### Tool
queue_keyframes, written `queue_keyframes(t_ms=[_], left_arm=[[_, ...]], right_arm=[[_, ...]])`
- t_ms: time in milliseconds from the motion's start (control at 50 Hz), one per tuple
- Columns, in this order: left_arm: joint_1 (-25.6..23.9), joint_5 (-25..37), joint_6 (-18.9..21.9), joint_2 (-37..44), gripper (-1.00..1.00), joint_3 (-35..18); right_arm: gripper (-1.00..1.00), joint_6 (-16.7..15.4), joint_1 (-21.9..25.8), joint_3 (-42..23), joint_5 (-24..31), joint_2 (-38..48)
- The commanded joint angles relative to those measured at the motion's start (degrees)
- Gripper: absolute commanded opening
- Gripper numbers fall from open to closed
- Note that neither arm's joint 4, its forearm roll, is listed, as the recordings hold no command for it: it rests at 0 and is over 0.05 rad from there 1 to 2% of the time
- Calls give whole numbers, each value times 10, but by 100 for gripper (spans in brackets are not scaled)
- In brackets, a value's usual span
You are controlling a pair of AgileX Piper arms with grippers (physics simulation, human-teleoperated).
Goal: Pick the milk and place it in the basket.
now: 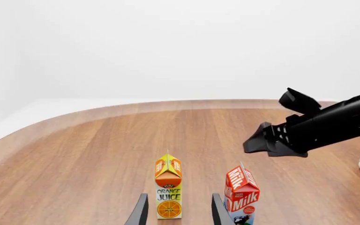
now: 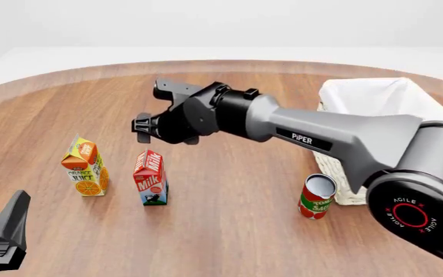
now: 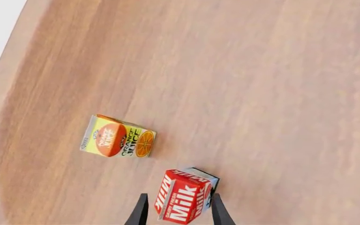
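The milk (image 2: 150, 179) stands upright on the wooden table, a red-topped carton with white lettering. It also shows in the left wrist view (image 1: 241, 194) and the right wrist view (image 3: 183, 199). My right gripper (image 2: 146, 109) is open and empty. It hovers above and a little behind the milk, and in its wrist view the carton lies between the two fingers (image 3: 140, 212). My left gripper (image 2: 6, 234) is open and empty at the near left, facing the cartons. The basket (image 2: 337, 98) stands at the right, behind my right arm.
An orange-yellow juice carton (image 2: 85, 168) stands just left of the milk, in line with my left fingers (image 1: 141, 212). A red and green can (image 2: 316, 197) stands in front of the basket. The table's curved far edge (image 2: 67, 72) runs behind.
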Motion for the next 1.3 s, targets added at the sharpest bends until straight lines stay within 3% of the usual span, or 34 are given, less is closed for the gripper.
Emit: queue_keyframes(t_ms=[20, 1300], left_arm=[[0, 0, 0, 0, 100, 0], [0, 0, 0, 0, 100, 0]], right_arm=[[100, 5, 3, -4, -2, 9], [100, 27, 11, 4, -23, 39]])
